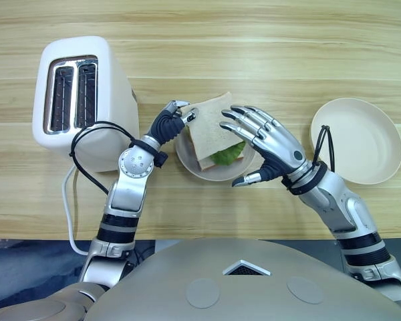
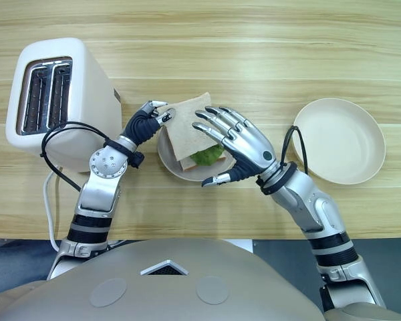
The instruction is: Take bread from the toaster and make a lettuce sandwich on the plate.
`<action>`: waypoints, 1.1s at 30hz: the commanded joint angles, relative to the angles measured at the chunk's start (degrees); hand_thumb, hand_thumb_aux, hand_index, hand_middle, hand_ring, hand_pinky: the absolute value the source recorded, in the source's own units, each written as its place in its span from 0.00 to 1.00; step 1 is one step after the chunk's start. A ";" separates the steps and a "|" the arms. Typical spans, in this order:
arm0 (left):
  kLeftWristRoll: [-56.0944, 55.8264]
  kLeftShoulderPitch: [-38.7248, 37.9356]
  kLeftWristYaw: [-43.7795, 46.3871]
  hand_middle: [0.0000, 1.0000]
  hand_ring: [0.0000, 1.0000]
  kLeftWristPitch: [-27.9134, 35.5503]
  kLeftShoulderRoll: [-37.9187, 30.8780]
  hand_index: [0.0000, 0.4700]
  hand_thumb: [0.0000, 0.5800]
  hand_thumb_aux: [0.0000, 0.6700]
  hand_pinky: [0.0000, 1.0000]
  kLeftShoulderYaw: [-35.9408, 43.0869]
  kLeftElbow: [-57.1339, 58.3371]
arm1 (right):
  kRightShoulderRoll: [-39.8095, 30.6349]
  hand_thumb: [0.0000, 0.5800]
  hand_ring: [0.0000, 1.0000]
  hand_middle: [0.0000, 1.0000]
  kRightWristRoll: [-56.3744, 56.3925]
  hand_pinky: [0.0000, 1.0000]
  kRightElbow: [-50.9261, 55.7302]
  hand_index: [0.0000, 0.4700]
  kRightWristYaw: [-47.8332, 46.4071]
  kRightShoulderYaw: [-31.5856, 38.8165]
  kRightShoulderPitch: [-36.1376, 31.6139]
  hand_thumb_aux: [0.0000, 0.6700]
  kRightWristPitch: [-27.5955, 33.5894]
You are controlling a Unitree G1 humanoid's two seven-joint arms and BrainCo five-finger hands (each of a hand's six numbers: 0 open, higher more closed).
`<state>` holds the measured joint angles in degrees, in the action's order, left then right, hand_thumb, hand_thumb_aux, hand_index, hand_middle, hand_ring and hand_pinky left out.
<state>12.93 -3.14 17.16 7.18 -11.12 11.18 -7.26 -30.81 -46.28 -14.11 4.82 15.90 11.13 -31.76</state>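
Observation:
A white toaster (image 1: 80,100) stands at the left with both slots dark. On the small plate (image 1: 190,164) in the middle lies a sandwich: a top bread slice (image 1: 207,124) over green lettuce (image 1: 227,155) and a lower slice. My left hand (image 1: 168,122) is at the plate's left side, its fingers pinching the top slice's left corner. My right hand (image 1: 267,144) hovers over the plate's right side with fingers spread, holding nothing.
An empty cream bowl (image 1: 357,140) sits at the right on the wooden table. The toaster's white cord (image 1: 68,207) runs down toward the table's front edge at the left. Bare wood stretches across the back.

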 commanded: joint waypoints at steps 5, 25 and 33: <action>-0.46 1.18 -0.06 1.00 1.00 -0.57 0.01 1.00 1.00 1.00 1.00 1.59 3.55 | 1.56 0.00 0.00 0.00 -3.26 0.00 2.55 0.00 -2.02 2.49 -2.15 0.00 1.91; 6.94 3.72 -6.54 1.00 1.00 -2.31 -2.24 1.00 1.00 1.00 1.00 3.43 8.48 | -9.65 0.00 0.00 0.00 -12.26 0.00 7.47 0.00 -28.36 13.87 -12.34 0.00 5.72; 27.76 5.45 -29.27 0.81 0.81 -4.38 -3.48 0.00 0.00 0.00 0.81 -2.63 -8.03 | -10.43 0.00 0.00 0.00 -12.63 0.00 8.18 0.00 -29.59 17.06 -12.44 0.00 6.26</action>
<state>36.97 2.65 -8.76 2.36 -14.54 9.77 -12.33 -38.99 -55.25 -9.35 -19.77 29.38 -4.83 -25.18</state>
